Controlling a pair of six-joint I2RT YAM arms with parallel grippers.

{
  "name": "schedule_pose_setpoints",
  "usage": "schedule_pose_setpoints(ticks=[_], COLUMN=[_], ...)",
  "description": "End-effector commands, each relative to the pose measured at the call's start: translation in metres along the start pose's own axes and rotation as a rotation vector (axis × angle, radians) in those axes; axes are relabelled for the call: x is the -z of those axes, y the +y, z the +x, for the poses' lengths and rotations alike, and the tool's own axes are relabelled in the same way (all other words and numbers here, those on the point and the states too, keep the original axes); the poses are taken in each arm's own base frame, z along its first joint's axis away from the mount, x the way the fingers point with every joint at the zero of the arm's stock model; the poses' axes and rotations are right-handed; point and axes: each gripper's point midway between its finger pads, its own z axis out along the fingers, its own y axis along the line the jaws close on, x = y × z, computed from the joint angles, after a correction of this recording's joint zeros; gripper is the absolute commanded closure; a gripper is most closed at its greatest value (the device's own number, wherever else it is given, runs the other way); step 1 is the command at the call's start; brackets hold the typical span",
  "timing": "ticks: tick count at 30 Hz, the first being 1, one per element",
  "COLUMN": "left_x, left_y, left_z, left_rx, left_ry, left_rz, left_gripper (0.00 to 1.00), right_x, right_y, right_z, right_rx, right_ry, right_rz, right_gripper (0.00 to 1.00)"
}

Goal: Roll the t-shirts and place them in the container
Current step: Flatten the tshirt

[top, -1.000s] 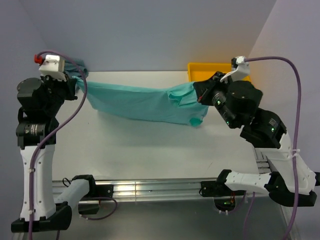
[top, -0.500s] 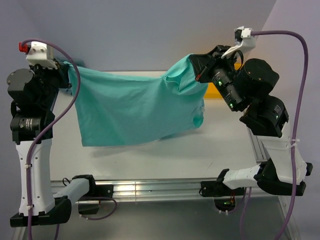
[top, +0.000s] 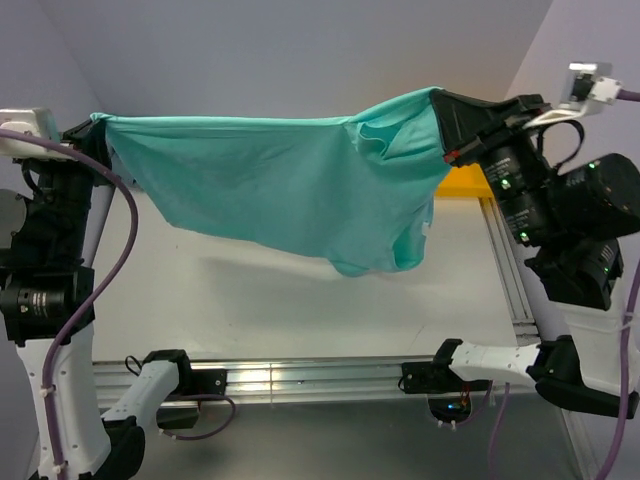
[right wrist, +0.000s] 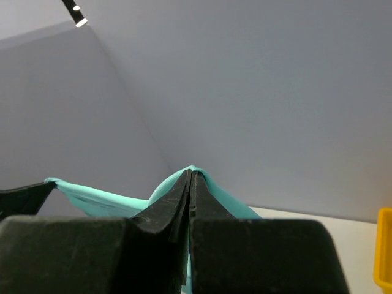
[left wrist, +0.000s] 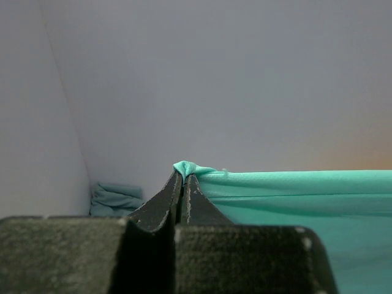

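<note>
The t-shirt point(top: 290, 190) hangs above the table point(top: 250, 300). It spreads from the left gripper point(top: 95, 128), pinching its left top corner, to the right gripper point(top: 440, 100), pinching its right top corner. Its lowest fold sags right of centre. The tray point(top: 462, 180) sits at the table's far right, mostly hidden behind the t-shirt. A second t-shirt point(left wrist: 116, 199) lies bunched, apparently in the far left corner by the wall point(left wrist: 49, 122).
</note>
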Motion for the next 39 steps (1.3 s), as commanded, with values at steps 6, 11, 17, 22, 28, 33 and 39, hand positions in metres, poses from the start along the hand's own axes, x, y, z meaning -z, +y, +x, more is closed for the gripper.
schedule_pose_setpoints(ticks=[6, 11, 17, 22, 28, 33, 39], left_x=[0.04, 0.053, 0.04, 0.002, -0.047, -0.061, -0.097], left_y=[-0.002, -0.004, -0.002, 0.002, 0.012, 0.018, 0.036], left_z=[-0.052, -0.068, -0.058, 0.0, 0.116, 0.236, 0.328], left_rx=[0.016, 0.003, -0.021, -0.04, -0.081, -0.1, -0.115], left_ry=[-0.14, -0.169, -0.131, 0.032, 0.316, 0.56, 0.725], left_rz=[-0.012, -0.009, -0.01, -0.004, 0.009, 0.041, 0.022], left_gripper=[1.0, 1.0, 1.0, 1.0, 1.0, 1.0, 1.0], right_x=[0.037, 0.041, 0.017, -0.037, -0.106, -0.142, -0.175], right_y=[0.007, 0.013, 0.022, 0.03, 0.012, -0.046, -0.089], right_z=[-0.049, -0.061, -0.055, 0.01, 0.149, 0.269, 0.344], right_rx=[-0.063, -0.075, -0.031, 0.073, 0.073, 0.068, 0.055], right_ry=[-0.127, -0.134, -0.11, 0.029, 0.301, 0.493, 0.608], right_rz=[-0.111, -0.142, -0.131, -0.095, -0.068, 0.038, 0.128], right_gripper=[1.0, 1.0, 1.0, 1.0, 1.0, 1.0, 1.0])
